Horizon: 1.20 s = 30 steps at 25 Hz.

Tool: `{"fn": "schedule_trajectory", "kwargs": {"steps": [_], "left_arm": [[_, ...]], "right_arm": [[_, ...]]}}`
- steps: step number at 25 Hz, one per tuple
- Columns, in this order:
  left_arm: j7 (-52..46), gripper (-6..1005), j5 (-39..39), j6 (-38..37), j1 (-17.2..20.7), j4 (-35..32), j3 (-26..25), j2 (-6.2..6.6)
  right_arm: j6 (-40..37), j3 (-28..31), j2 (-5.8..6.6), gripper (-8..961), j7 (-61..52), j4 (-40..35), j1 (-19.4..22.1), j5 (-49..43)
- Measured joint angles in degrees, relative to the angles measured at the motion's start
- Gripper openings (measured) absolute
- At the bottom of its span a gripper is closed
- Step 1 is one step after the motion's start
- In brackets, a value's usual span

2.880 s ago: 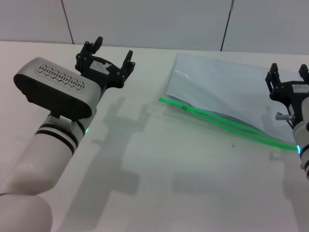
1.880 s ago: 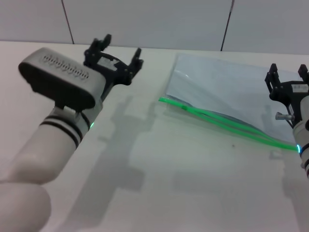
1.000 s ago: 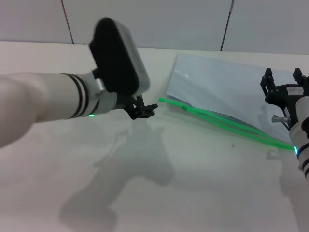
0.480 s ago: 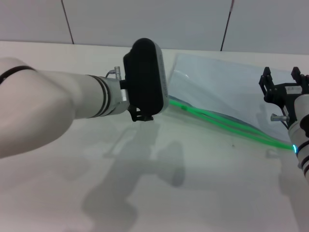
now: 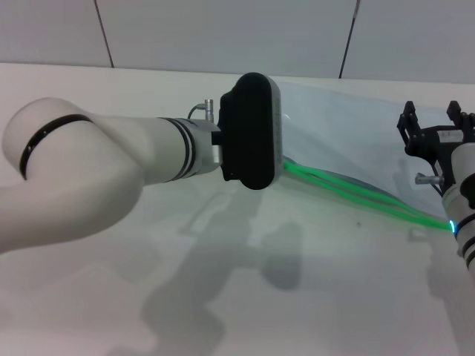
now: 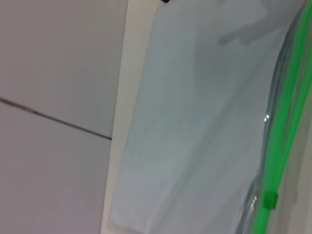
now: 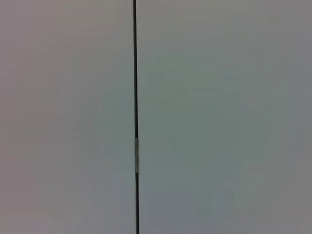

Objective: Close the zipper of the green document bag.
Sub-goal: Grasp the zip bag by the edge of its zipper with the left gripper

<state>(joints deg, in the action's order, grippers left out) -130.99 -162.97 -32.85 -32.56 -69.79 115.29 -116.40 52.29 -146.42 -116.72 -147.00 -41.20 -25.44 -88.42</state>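
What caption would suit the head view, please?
Left arm over the translucent blue-grey document bag with unclosed green zipper; right gripper open.

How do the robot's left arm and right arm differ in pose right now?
The left arm stretches across the table, its black wrist housing hiding the near end of the translucent blue-grey plastic document bag. The right arm is at the bag's far end, its hand open and pointing level. Both are white.

Left tool hidden behind its own wrist housing (image 5: pixel 252 130); blue-grey document bag (image 5: pixel 349 141) corner covered too
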Motion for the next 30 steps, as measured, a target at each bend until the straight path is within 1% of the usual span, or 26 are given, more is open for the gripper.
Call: {"fn": "schedule_trajectory", "kwargs": {"steps": [6, 16, 21, 24, 30], "left_arm": [[0.1, 744, -0.4, 2.5, -2.0, 3.4, 1.3, -0.05], [0.2, 710, -1.5, 9.6, -2.8, 8.3, 3.0, -0.06], [0.3, 693, -1.0, 12.8, -4.8, 12.1, 3.1, -0.07], [0.2, 683, -0.8, 15.1, -5.8, 14.4, 3.3, -0.32], [0.1, 663, -0.2, 17.9, -6.1, 15.0, 4.6, -0.4]], "right_arm": [[-0.1, 0.0, 0.0, 697, 0.0, 0.0, -0.2, 0.0], [-0.1, 0.0, -0.08, 696, 0.1, 0.1, -0.4, 0.0], [-0.1, 0.0, -0.09, 697, 0.2, 0.1, -0.5, 0.0], [-0.1, 0.0, -0.13, 697, 0.2, 0.1, -0.6, 0.0], [-0.1, 0.0, -0.18, 697, 0.2, 0.1, -0.8, 0.0]]}}
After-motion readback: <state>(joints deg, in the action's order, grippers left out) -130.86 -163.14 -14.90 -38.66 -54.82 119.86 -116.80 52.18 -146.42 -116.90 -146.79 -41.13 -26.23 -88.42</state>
